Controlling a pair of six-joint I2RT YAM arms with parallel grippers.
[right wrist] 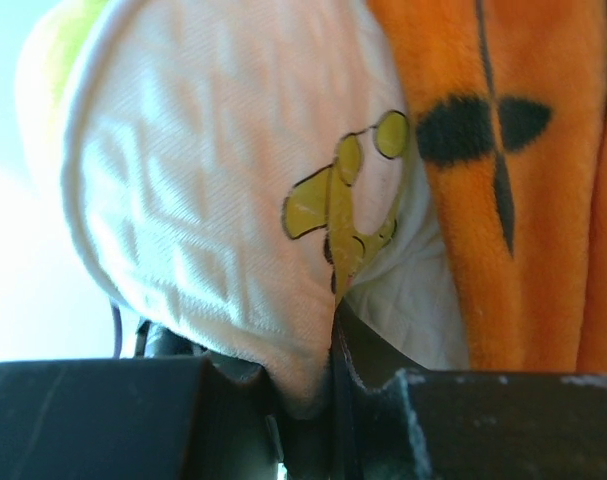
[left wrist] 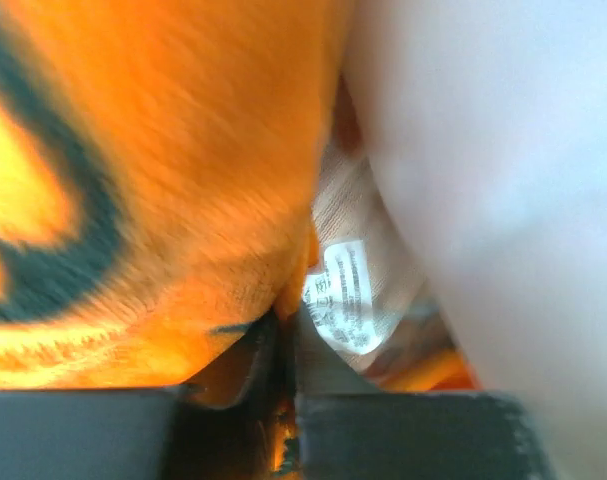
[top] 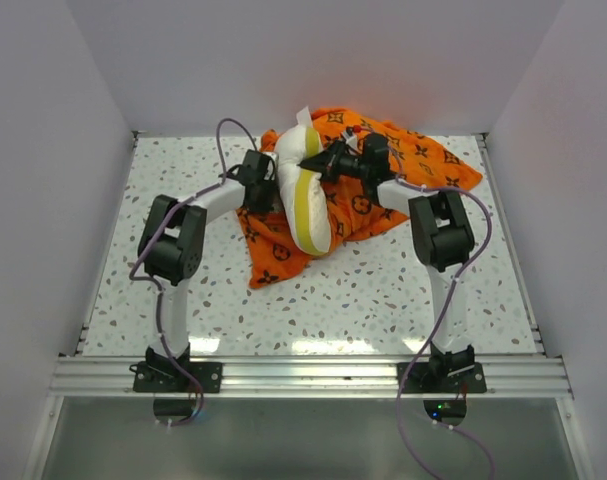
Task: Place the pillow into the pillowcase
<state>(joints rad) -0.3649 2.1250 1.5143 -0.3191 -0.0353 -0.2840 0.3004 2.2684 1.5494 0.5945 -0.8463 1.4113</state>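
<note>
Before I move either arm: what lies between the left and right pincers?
The pillow, standing on edge on the pillowcase, fills the gap between left pincer and right pincer; the top view shows it.

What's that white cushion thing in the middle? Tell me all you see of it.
The pillow is a plump cream-white cushion of quilted-looking fabric with a yellow band along its edge and a small yellow print. It stands tilted on edge upon the orange pillowcase, mostly uncovered. The right tool pinches a fold of its fabric by that print.

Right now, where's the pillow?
Top view: the pillow stands on edge at the far centre, on the pillowcase; the right gripper pinches its far end.
</note>
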